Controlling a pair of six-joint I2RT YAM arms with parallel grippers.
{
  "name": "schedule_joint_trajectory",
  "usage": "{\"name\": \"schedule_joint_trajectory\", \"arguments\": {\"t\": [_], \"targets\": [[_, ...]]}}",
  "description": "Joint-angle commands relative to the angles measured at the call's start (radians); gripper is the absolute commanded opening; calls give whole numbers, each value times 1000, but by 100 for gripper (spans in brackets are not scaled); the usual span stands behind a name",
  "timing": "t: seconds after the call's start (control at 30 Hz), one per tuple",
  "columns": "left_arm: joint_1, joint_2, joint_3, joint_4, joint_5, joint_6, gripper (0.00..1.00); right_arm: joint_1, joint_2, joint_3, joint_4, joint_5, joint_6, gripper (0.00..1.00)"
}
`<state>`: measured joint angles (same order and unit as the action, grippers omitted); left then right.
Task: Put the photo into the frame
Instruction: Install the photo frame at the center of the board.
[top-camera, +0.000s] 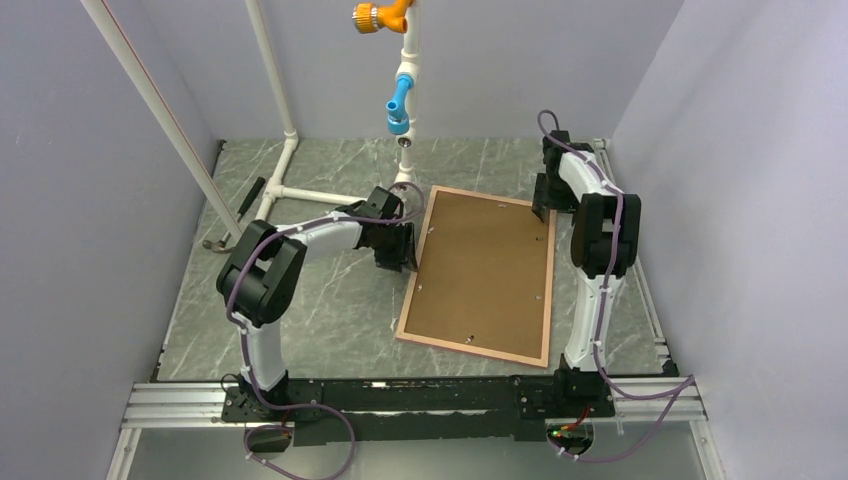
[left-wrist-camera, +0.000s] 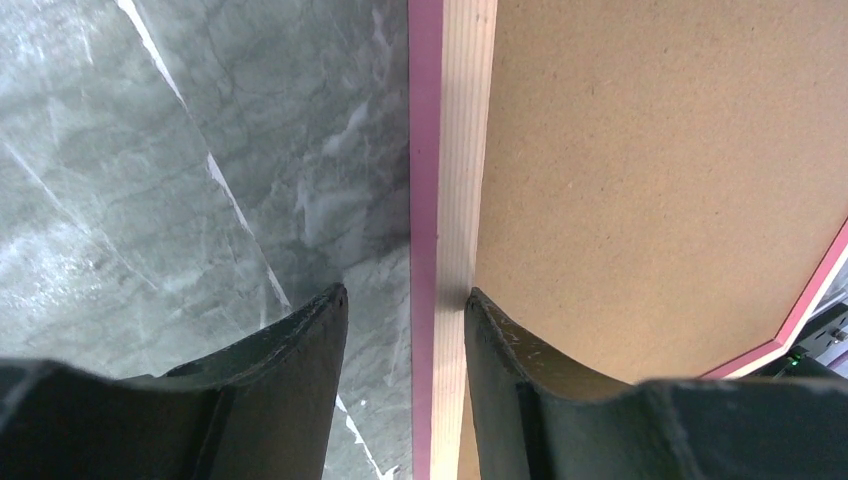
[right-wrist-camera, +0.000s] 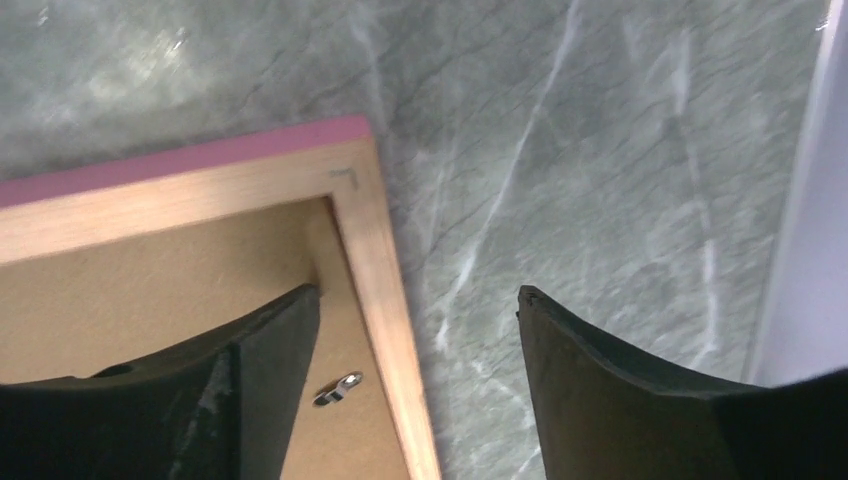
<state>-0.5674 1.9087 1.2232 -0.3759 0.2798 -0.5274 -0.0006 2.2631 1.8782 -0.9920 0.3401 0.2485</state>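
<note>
- Frame (top-camera: 470, 351): face down on surface (top-camera: 330, 300), brown backing board (top-camera: 485, 270) inside it.
- Left gripper (left-wrist-camera: 405, 295): parted, astride left rail.
- Right gripper (right-wrist-camera: 418, 290): wide, empty, over far right corner.

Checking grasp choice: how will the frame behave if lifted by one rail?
Probably stiff: the frame has wood rails and a flat backing board. Likely to swing from one thin rail, being wide. May slide on the smooth table if pushed.

Setting: robotics lab test cell. Evidence: 3 plain lilac-grey partition walls (top-camera: 70, 200) enclosing a marble-pattern tabletop (top-camera: 330, 300); aluminium mounting rail (top-camera: 170, 405) carrying cabled left arm (top-camera: 262, 275) and right arm (top-camera: 600, 235); white pipe stand (top-camera: 273, 75) with orange fitting (top-camera: 380, 15) and blue fitting (top-camera: 399, 105).
</note>
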Motion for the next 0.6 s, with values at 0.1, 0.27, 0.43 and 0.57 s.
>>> {"name": "schedule_joint_trajectory", "arguments": {"t": [0.1,0.27,0.43,0.57], "targets": [[-38,-35,-42,-79,-78,13,51,5,-205,-238,140,-332,88,92],[-66,-60,-64,-83,-90,5,59,5,-382,-481,217,-455,113,94],[-102,-84,-74,-79,-100,-8,64,5,-502,-727,272,-494,127,94],[-142,-63,-36,-127,-161,-1,63,4,-552,-802,259,-489,117,94]]}}
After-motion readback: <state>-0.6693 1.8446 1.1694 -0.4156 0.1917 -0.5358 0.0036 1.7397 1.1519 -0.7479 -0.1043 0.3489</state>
